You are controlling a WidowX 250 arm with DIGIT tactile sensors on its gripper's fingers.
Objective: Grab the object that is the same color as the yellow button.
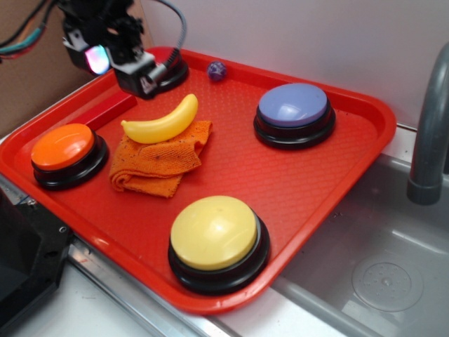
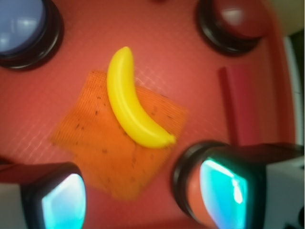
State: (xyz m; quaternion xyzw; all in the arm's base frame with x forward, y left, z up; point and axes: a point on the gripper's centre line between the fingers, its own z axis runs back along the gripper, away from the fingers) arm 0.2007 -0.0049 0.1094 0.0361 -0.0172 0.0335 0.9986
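The yellow toy banana [image 1: 163, 123] lies on an orange cloth [image 1: 160, 163] on the red tray [image 1: 295, 189]; in the wrist view the banana [image 2: 128, 102] is at centre, on the cloth [image 2: 114, 152]. The pale-yellow button [image 1: 214, 233] stands at the tray's front and is out of the wrist view. My gripper [image 1: 140, 76] hangs above the tray's back left, behind and left of the banana. It is open and empty, its jaws [image 2: 143, 200] wide apart with glowing cyan pads [image 2: 64, 202], clear of the banana.
An orange button [image 1: 63, 147] stands at the left, a lavender-blue button [image 1: 293, 107] at back right, and a red button [image 2: 236, 19] at back left. A small purple ball [image 1: 217, 70] and a red block [image 1: 105, 111] lie near the back. A sink [image 1: 379, 267] and grey pipe [image 1: 429, 133] are to the right.
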